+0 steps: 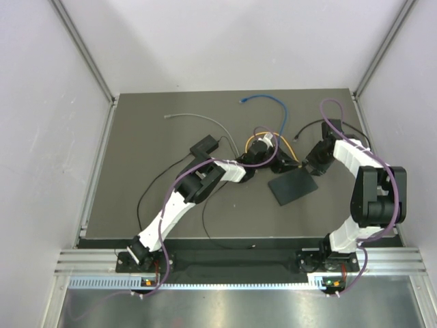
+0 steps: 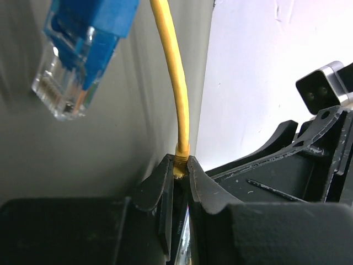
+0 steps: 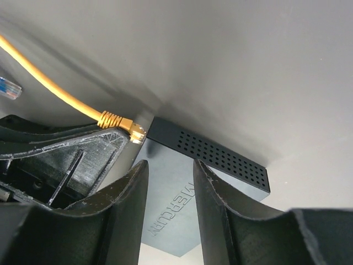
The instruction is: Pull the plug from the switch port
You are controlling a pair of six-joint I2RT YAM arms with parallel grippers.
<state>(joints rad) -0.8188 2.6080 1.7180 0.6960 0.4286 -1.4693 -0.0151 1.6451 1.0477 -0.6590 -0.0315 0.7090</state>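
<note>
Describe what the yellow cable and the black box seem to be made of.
The yellow cable: smooth, faintly glossy jacket that bends, likely soft plastic. The black box: matte, rows of small round holes, moulded plastic or painted metal; cannot tell which.

One flat black box [image 1: 292,186] is counted, one smaller black block [image 1: 203,145] left of it, and three coloured cables beyond it: yellow cable [image 2: 181,99], blue cable [image 2: 91,25], grey cable [image 1: 191,115].
</note>
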